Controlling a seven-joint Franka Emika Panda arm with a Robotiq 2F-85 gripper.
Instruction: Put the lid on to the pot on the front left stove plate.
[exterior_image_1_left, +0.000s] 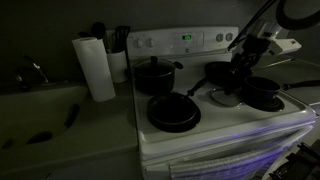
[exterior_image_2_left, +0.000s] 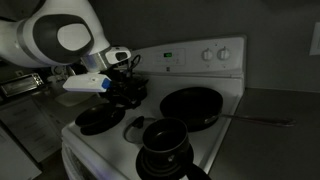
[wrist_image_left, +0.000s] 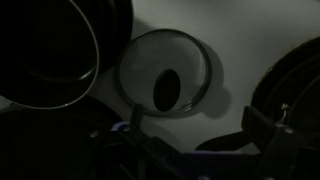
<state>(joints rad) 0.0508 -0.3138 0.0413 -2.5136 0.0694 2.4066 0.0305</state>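
The small greyish lid (exterior_image_1_left: 225, 97) lies flat on the white cooker top. In the wrist view it (wrist_image_left: 150, 62) is a glassy disc with a dark knob, just ahead of my fingers. The small low black pot (exterior_image_1_left: 263, 93) stands beside the lid and partly covers its stove plate. It also shows in an exterior view (exterior_image_2_left: 100, 120). My gripper (exterior_image_1_left: 240, 68) hangs above the lid, open and empty. Its two fingers are wide apart in the wrist view (wrist_image_left: 200, 130). In an exterior view the lid shows below the gripper (exterior_image_2_left: 125, 82).
A taller black pot with its own lid (exterior_image_2_left: 165, 140) and a wide long-handled black pan (exterior_image_2_left: 190, 105) fill the cooker's other side. A paper towel roll (exterior_image_1_left: 97, 68) stands on the counter beside the cooker. Dark round rims (wrist_image_left: 50, 50) flank the lid in the wrist view.
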